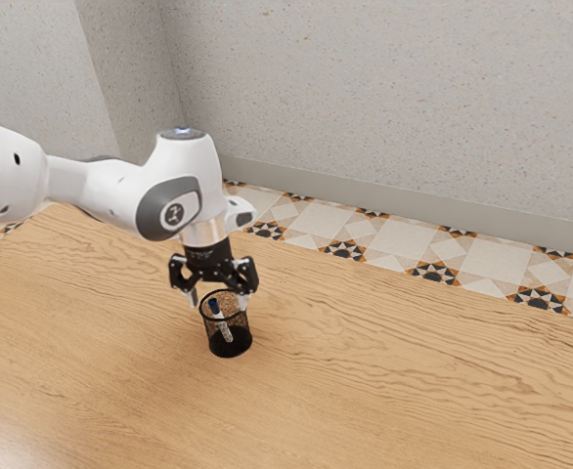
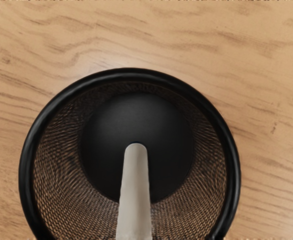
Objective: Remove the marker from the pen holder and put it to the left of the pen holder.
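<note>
A: Largest item first?
B: A pale speckled wall (image 1: 394, 88), with a strip of patterned floor tiles (image 1: 374, 244) at its foot.

A: And the table (image 1: 414, 391)?
B: Light wood, with running grain, on the near side of the tiles.

A: Condition of the arm (image 1: 91, 186)?
B: White, entering from the exterior view's left, its hand end bent downward above the table.

A: Report on the gripper (image 1: 218, 304).
B: Black, pointing down. Fingers apart, one at either side of the pen holder's rim. Whether either touches the rim, I cannot tell. Nothing is clamped between them.

A: The pen holder (image 1: 230, 343) itself?
B: Upright on the table, directly below the gripper. Round, black mesh wall, thick dark rim, solid dark base.

A: Location of the marker (image 1: 224, 323)?
B: Inside the pen holder, tilted. Dark blue upper end (image 1: 214, 306) near the rim, pale shaft (image 2: 135, 200) running down within the mesh. In the wrist view its rounded lower end (image 2: 135, 147) shows against the dark base.
</note>
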`<state>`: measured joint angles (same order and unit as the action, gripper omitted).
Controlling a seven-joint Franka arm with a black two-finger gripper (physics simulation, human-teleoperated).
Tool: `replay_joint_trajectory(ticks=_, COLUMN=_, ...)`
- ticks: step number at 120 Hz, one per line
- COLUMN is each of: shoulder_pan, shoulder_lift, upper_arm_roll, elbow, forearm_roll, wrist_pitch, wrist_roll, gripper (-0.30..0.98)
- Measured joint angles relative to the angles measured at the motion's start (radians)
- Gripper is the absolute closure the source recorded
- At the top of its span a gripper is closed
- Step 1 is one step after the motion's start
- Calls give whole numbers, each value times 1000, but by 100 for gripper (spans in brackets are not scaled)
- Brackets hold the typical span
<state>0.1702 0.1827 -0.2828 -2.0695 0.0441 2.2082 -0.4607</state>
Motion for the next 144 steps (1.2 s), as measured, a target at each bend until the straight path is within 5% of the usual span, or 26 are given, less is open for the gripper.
replay_joint_trajectory(ticks=38, shoulder_pan=7, shoulder_lift=-43, upper_arm_roll=-8, elbow=-29, forearm_roll=-1, wrist_pitch=2, wrist_roll=-24, gripper=5)
replay_joint_trajectory(ticks=69, shoulder_pan=13, shoulder_lift=-47, upper_arm_roll=-9, elbow=-31, forearm_roll=-10, wrist_pitch=-1, wrist_roll=-48, gripper=52)
replay_joint_trajectory(ticks=86, shoulder_pan=13, shoulder_lift=-47, upper_arm_roll=-9, elbow=-31, forearm_roll=-18, wrist_pitch=-5, wrist_roll=-63, gripper=67)
replay_joint_trajectory(ticks=144, shoulder_pan=16, shoulder_lift=-149, upper_arm_roll=-10, elbow=-26, forearm_roll=0, wrist_pitch=-22, wrist_roll=-119, gripper=77)
